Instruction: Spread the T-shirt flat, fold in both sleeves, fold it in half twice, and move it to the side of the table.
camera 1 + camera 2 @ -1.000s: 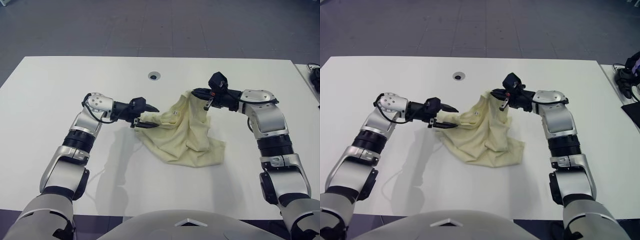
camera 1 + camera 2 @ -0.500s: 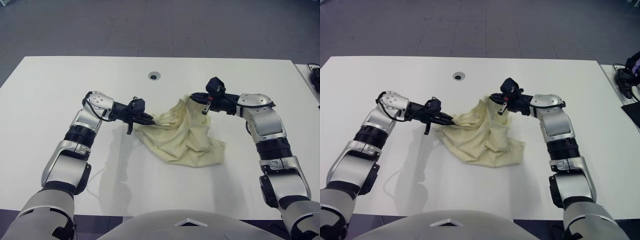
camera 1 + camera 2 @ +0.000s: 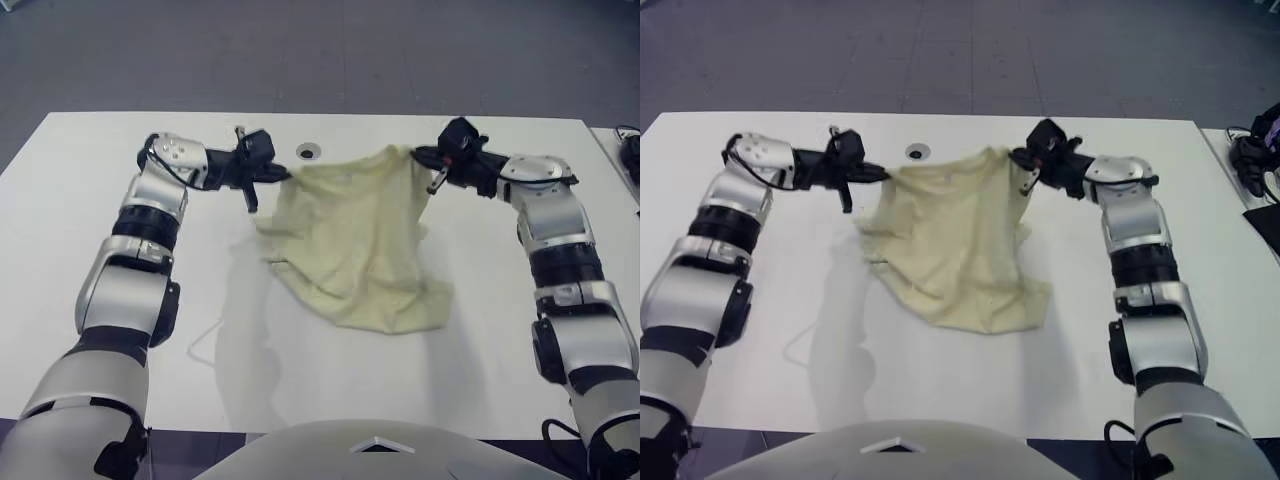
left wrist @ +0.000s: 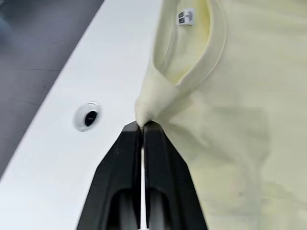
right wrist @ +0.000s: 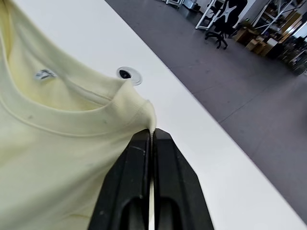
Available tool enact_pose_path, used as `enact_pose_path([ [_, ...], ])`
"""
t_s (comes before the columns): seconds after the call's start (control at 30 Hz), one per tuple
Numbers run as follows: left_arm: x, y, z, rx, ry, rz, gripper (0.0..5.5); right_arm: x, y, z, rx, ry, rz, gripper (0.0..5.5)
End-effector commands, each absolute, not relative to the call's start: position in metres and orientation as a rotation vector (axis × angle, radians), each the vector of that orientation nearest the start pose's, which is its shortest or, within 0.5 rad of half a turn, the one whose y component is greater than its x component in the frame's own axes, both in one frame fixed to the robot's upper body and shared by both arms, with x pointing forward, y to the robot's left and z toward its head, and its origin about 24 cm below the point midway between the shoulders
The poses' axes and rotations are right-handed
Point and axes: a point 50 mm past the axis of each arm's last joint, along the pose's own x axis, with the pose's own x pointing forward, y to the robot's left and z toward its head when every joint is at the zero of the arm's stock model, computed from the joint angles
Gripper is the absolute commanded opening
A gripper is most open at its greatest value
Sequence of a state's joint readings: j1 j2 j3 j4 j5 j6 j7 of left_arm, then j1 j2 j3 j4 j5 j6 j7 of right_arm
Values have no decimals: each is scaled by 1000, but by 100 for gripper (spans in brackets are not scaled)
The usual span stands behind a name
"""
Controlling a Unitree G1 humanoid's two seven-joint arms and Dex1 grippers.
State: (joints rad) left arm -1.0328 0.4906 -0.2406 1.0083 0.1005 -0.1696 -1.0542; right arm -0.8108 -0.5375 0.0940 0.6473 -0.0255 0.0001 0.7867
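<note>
A pale yellow T-shirt [image 3: 355, 235] hangs stretched between both grippers above the white table [image 3: 120, 300], its lower part bunched on the tabletop. My left gripper [image 3: 283, 175] is shut on the shirt's shoulder beside the collar, at the far middle-left of the table. In the left wrist view the black fingers [image 4: 129, 158] pinch a fold of the T-shirt [image 4: 225, 96] by the neckband. My right gripper [image 3: 418, 153] is shut on the other shoulder, at the far middle-right. The right wrist view shows its fingers [image 5: 165, 167] clamping the T-shirt [image 5: 57, 139] at the collar edge.
A round cable hole [image 3: 308, 151] sits in the table at the far middle, just behind the raised collar. The table's far edge runs close behind both grippers. A dark object [image 3: 1252, 150] lies beyond the table's right end. Bare tabletop lies to the left and right of the shirt.
Both grippers have lifted and moved away from me and apart, pulling the shirt's top edge taut between them. The shirt has opened from a crumpled heap into a hanging sheet.
</note>
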Motion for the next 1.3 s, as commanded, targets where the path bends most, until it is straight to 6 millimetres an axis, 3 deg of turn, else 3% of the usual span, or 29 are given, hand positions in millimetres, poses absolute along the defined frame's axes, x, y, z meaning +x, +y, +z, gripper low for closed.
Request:
enact_pose_path([
  [0.03, 402, 163, 189, 867, 142, -924, 3, 396, -191, 193, -691, -86, 620, 0],
  [0.33, 426, 154, 249, 1136, -9, -468, 3, 421, -172, 261, -1024, -310, 282, 0],
  [0.5, 428, 160, 267, 1210, -65, -352, 3, 422, -171, 291, -1096, -389, 144, 0],
  [0.63, 426, 167, 266, 1263, -63, -366, 3, 420, -177, 293, -1128, -409, 133, 0],
  [0.77, 418, 177, 242, 1305, -12, -561, 3, 412, -197, 270, -1159, -367, 261, 0],
  [0.9, 379, 200, 201, 1323, 7, -821, 3, 383, -233, 215, -1132, -224, 513, 0],
  [1.0, 322, 198, 171, 1319, 30, -1019, 3, 332, -248, 185, -1079, -90, 713, 0],
  [1.13, 245, 178, 145, 1227, 97, -1280, 3, 253, -240, 161, -971, 124, 1052, 0],
  [1.3, 180, 163, 114, 1135, 250, -1530, 3, 196, -229, 136, -950, 449, 1321, 0],
])
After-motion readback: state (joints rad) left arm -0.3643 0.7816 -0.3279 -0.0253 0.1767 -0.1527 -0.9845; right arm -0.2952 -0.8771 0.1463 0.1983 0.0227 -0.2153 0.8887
